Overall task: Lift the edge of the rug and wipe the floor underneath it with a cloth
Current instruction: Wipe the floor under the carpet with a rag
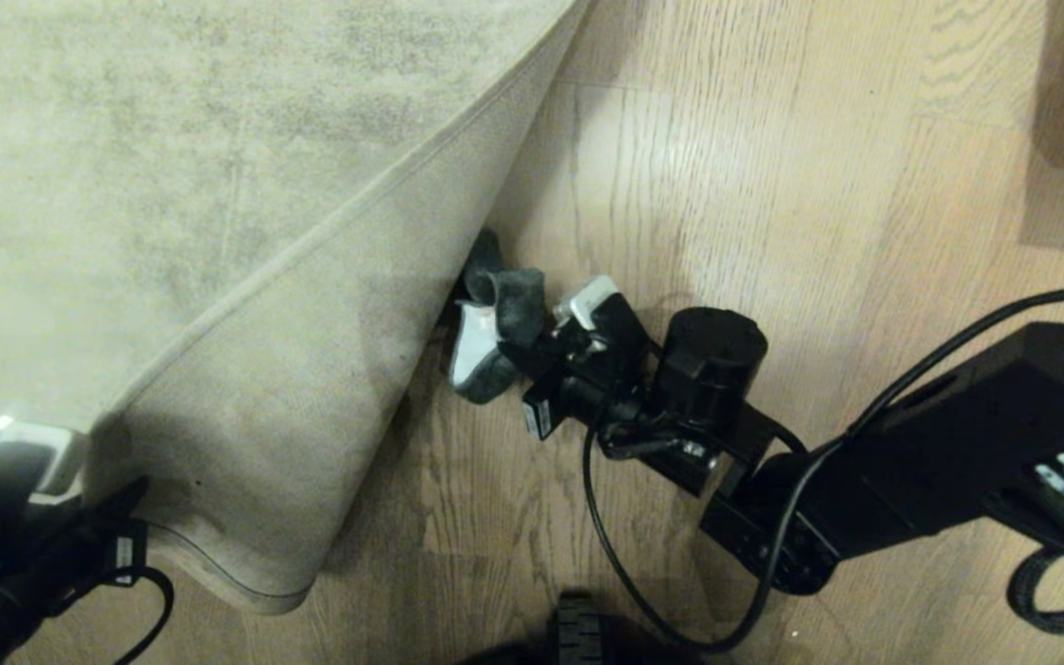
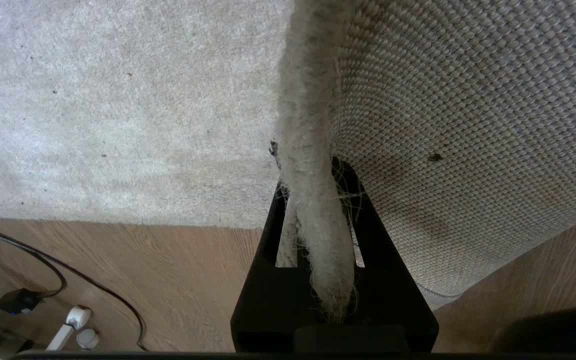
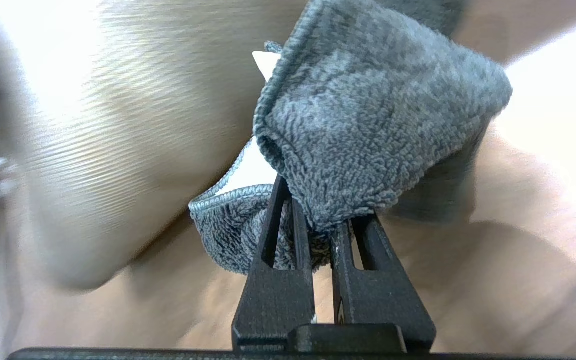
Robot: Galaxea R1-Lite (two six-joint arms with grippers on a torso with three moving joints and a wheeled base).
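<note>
On the floor (image 1: 754, 166) of light-brown oak-grained planks there is one rug, one cloth and two grippers at work. The rug's corner is raised and folded so that its woven backing faces up in the head view, and the rug edge (image 1: 375, 199), a thin hemmed border, runs as a diagonal line from the upper middle down toward the lower left. The left gripper (image 1: 29, 462) sits at the lower left of the head view, at the lifted corner; in the left wrist view its jaws are closed on the rug edge (image 2: 313, 210), with the frayed pile hanging down between the two black fingers (image 2: 378, 240) and the coarse backing curving away on one side. The right gripper (image 1: 495, 319) reaches in from the lower right, its tip right at the shaded gap where the raised rug meets the planks. Its jaws are clamped on the cloth (image 3: 368, 115), a small grey-green terry rag that bunches out past the tips and folds over them; in the head view the cloth (image 1: 513, 296) lies just beside the lifted flap, low over the floor, though I cannot tell whether it touches the planks. To the right of the rug border the bare planks stretch wide, crossed only by the right arm and its black cable (image 1: 606, 545). In the left wrist view a dark cable (image 2: 68, 270) and small white fittings (image 2: 75, 325) lie on the wood near the flat part of the rug.
</note>
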